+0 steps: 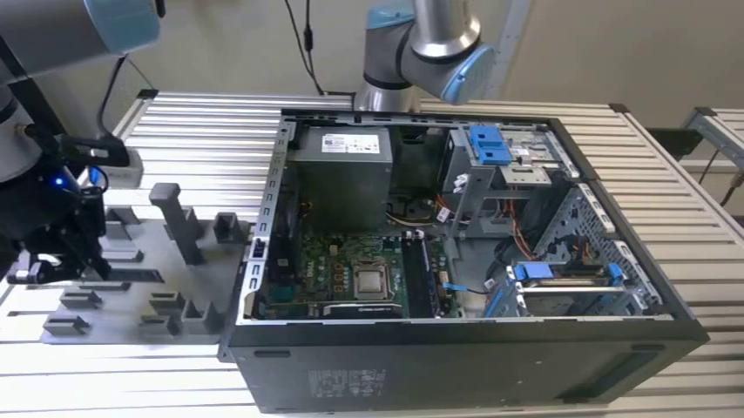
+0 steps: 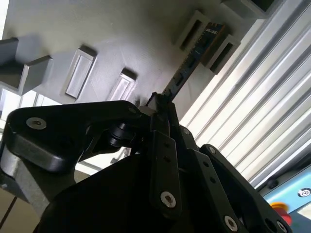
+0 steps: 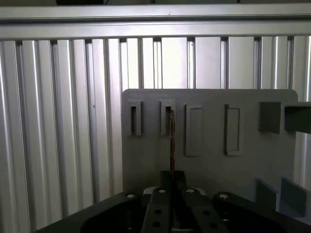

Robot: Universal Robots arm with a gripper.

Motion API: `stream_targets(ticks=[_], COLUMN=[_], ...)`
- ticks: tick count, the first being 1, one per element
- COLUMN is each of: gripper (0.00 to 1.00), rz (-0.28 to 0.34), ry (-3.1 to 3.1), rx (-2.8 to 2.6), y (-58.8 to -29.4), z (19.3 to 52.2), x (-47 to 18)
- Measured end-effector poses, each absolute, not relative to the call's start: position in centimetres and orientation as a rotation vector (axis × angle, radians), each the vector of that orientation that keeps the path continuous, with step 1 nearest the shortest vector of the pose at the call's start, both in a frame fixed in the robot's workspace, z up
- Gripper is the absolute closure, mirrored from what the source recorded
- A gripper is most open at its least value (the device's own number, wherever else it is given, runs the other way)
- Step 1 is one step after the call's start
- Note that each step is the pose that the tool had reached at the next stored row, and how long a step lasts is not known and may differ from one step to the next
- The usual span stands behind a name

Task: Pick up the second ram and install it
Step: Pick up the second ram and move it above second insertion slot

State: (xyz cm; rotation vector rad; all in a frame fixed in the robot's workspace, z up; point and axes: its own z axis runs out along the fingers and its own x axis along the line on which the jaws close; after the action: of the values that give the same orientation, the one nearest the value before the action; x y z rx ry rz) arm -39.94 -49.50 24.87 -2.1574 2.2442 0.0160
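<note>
The second ram (image 2: 194,53) is a thin blue strip with dark chips, its far end in the air above the upright brackets of the grey tray (image 2: 121,39). In the first wrist view the second ram (image 3: 172,141) shows edge-on, running from above a tray (image 3: 209,165) slot to my fingers. My gripper (image 2: 158,104) is shut on the strip's near end, and the gripper (image 3: 172,177) closes tightly on it in both wrist views. In the exterior view the gripper (image 1: 64,252) hangs over the tray (image 1: 174,287) at that view's left.
An open black computer case (image 1: 465,366) lies to the exterior view's right of the tray, holding a green motherboard (image 1: 337,261) with a silver processor (image 1: 372,280). Tall grey posts (image 1: 169,209) stand on the tray. A second arm (image 1: 419,43) rises behind the case. The table is slatted aluminium (image 3: 58,121).
</note>
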Motion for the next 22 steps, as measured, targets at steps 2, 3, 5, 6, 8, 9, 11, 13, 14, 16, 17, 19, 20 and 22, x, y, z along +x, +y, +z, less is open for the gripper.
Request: stream_targets(ticks=[2, 3, 5, 6, 8, 9, 11, 13, 14, 16, 17, 19, 20, 22], gripper=[0.86, 0.86, 0.86, 0.86, 0.86, 0.86, 0.86, 0.86, 0.86, 0.86, 0.86, 0.86, 0.86, 0.86], rz=[0.016, 0.016, 0.016, 0.016, 0.016, 0.016, 0.015, 0.015, 0.014, 0.014, 0.014, 0.013, 0.014, 0.013], ry=[2.244, 2.244, 2.244, 2.244, 2.244, 2.244, 2.245, 2.245, 2.245, 2.245, 2.245, 2.245, 2.245, 2.245], rx=[-2.157, -2.157, -2.157, -2.158, -2.157, -2.157, -2.158, -2.158, -2.158, -2.159, -2.159, -2.158, -2.158, -2.158], y=[-49.5, -49.5, -49.5, -49.5, -49.5, -49.5, -49.5, -49.5, -49.5, -49.5, -49.5, -49.5, -49.5, -49.5], z=[25.1, 25.3, 25.6, 25.7, 26.0, 26.2, 26.5, 26.8, 27.0, 27.3, 27.5, 27.8, 28.0, 28.3], x=[-39.9, -39.9, -39.9, -39.9, -39.9, -39.9, -39.9, -39.9, -39.9, -39.9, -39.9, -39.9, -39.9, -39.9])
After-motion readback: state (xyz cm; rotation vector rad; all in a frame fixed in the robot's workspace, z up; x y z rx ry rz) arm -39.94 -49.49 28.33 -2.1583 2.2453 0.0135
